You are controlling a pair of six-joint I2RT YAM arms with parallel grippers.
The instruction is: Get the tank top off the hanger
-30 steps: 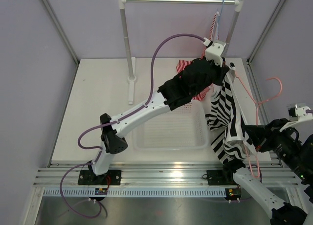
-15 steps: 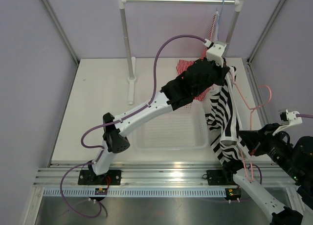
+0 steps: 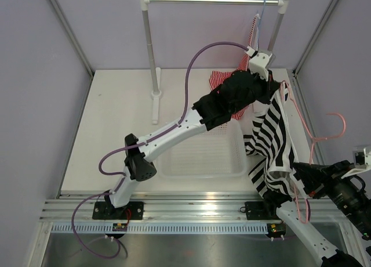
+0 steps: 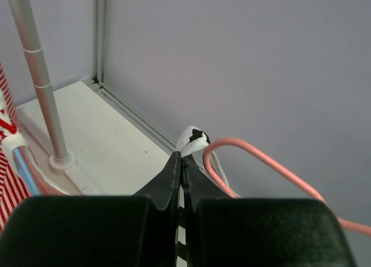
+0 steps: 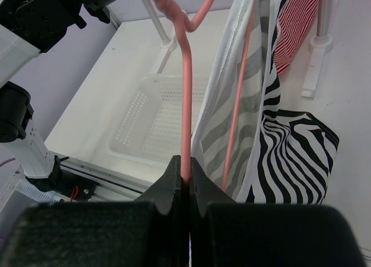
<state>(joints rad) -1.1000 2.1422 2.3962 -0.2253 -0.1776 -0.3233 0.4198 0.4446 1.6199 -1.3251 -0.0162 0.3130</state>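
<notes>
Top external: the left pincer (image 3: 277, 90) holds the top edge of the tank top (image 3: 271, 144) high over the far right of the table (image 3: 116, 122). The right pincer (image 3: 297, 170) holds the hanger (image 3: 302, 115) high, near the front rail. The cloth hangs stretched between them, beside the white basket (image 3: 168, 172), and the pink wire runs partly through it. If the two arms pull apart along a line that does not match the wire's slope, a shoulder of the hanger will likely snag a strap and the cloth will drag instead of sliding free. The hook points at the right wall and could knock against it.

Left wrist: the pincer is shut tight on a small pinch of striped strap (image 4: 195, 137), with the pink wire curving just beside it. So little cloth is caught that a hard tug could pull it out, and the top would then drop.

Right wrist: this pincer is clamped on a single thin run of the hanger (image 5: 185, 98), and the tank top (image 5: 290, 162) is draped over the wire next to it. A wire that thin can twist between the fingers, swinging the frame and winding cloth around it. The loose hem lies near the table edge, not over the basket (image 5: 152, 123).
</notes>
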